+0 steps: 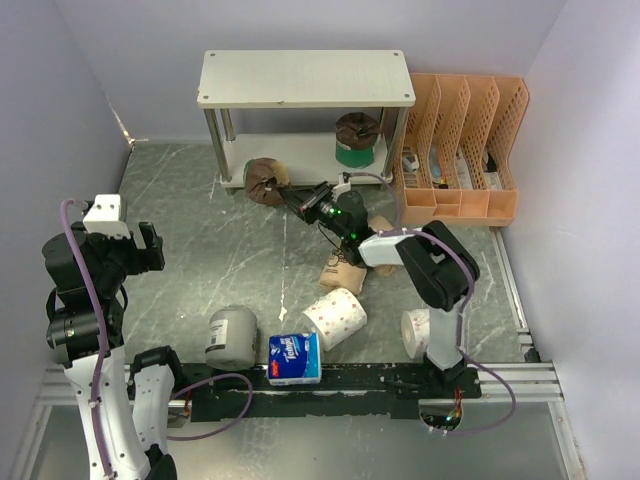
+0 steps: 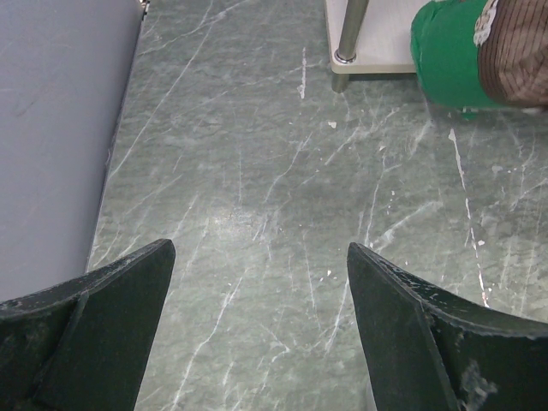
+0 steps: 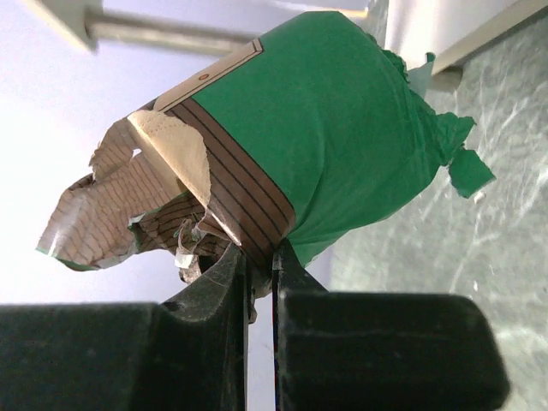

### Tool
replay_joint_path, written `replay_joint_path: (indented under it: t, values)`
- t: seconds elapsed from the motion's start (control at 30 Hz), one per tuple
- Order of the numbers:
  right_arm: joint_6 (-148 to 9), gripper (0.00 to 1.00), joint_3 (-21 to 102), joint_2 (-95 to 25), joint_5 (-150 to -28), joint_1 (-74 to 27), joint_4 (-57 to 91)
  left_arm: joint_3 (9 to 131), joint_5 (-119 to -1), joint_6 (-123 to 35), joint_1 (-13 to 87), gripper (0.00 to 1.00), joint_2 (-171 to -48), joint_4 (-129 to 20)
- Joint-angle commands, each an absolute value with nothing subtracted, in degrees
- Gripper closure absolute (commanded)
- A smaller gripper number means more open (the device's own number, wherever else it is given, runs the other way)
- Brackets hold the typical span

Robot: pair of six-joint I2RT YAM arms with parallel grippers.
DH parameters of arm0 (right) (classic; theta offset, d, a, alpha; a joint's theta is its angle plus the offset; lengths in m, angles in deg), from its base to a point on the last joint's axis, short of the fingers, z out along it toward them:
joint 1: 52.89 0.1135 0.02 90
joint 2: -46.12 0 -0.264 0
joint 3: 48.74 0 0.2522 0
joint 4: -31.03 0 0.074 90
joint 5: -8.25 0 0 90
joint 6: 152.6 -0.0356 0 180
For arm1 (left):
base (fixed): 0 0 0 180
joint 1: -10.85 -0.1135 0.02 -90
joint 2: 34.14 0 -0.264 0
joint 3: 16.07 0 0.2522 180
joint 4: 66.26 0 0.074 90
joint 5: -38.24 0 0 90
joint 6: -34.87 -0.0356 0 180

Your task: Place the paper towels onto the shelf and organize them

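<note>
The brown-and-green roll (image 1: 265,180) is held in the air in front of the left part of the shelf (image 1: 305,78), higher than the lower board. The right fingers (image 3: 229,287) are closed, pinching the torn wrapper at its brown end. A second brown-and-green roll (image 1: 357,138) stands upright on the lower board. The left fingers (image 2: 128,295) are spread wide, holding nothing, above the table (image 2: 257,214). The tan rolls (image 1: 345,268), dotted white rolls (image 1: 335,318), grey roll (image 1: 232,337) and blue-and-white pack (image 1: 295,358) sit on the table.

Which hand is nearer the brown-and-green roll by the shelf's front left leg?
Right. The right hand pinches the crumpled wrapper end of the brown-and-green roll; the left hand hovers open over bare table, far off to its left.
</note>
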State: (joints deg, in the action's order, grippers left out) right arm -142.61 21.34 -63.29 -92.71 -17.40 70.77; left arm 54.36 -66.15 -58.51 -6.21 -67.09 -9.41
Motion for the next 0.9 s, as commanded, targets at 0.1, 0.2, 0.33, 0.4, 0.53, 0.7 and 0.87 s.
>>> replay_joint_path:
  t: [0.1, 0.2, 0.33, 0.4, 0.53, 0.7, 0.87]
  values:
    - [-158.5, 1.0, 29.9, -70.8, -78.5, -21.5, 88.6, 54.1, -65.7, -58.0, -6.9, 0.06, -66.8, -11.0]
    - [-157.2, 1.0, 31.8, -70.6, -73.3, -23.3, 81.5, 54.0, -65.7, -58.0, -6.8, 0.06, -66.8, -11.0]
    - [-155.6, 1.0, 35.3, -68.0, -66.5, -24.3, 67.0, 54.0, -65.7, -57.9, -6.9, 0.06, -66.7, -11.1]
    - [-155.5, 1.0, 38.6, -67.9, -65.6, -24.3, 57.8, 54.0, -65.7, -57.9, -6.9, 0.06, -66.5, -11.1]
    - [-155.9, 1.0, 42.8, -68.3, -65.0, -26.2, 47.2, 54.0, -65.7, -57.9, -6.8, 0.06, -66.6, -11.1]
    - [-155.5, 1.0, 45.1, -68.4, -61.4, -26.8, 40.4, 54.0, -65.8, -58.0, -6.9, 0.06, -66.6, -11.0]
    - [-155.6, 0.85, 47.7, -71.5, -67.8, -28.9, 40.3, 54.0, -65.8, -58.0, -6.9, 0.07, -66.9, -11.0]
